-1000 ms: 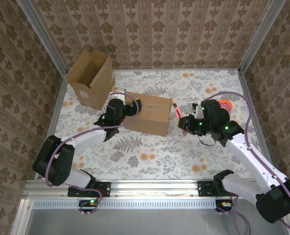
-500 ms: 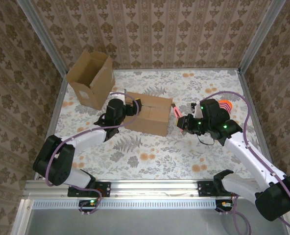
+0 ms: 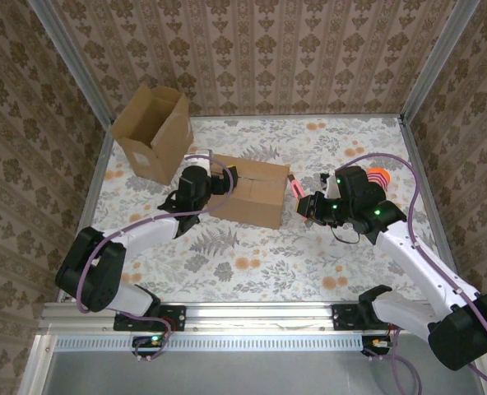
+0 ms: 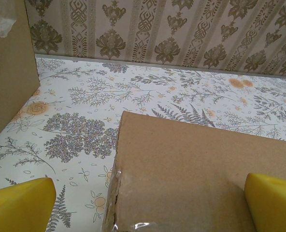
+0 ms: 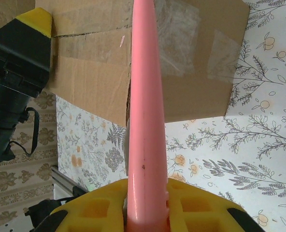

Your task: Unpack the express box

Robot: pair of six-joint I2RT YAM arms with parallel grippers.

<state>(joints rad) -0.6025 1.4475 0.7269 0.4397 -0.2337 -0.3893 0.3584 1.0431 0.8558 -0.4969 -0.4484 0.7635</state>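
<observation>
Top external view: the taped box (image 3: pixel 256 196) lies centred on the table (image 3: pixel 252 263). Our left gripper (image 3: pixel 217 183) straddles its left end, fingers (image 4: pixel 18 207) spread, probably to steady it, while our right gripper (image 3: pixel 306 204) pinches a pink tool (image 3: pixel 294 188) aimed at the tape (image 5: pixel 176 34).

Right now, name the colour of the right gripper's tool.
The tool is pink; the right wrist view shows it best.

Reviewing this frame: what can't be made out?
Contents of the taped box: flaps shut.
Tip of the pink tool: cut off by the top edge, right wrist view; too small from above.
Whether the left gripper touches the taped box: its own wrist covers it, top view.
The orange object: partly behind the right arm, top view.
</observation>
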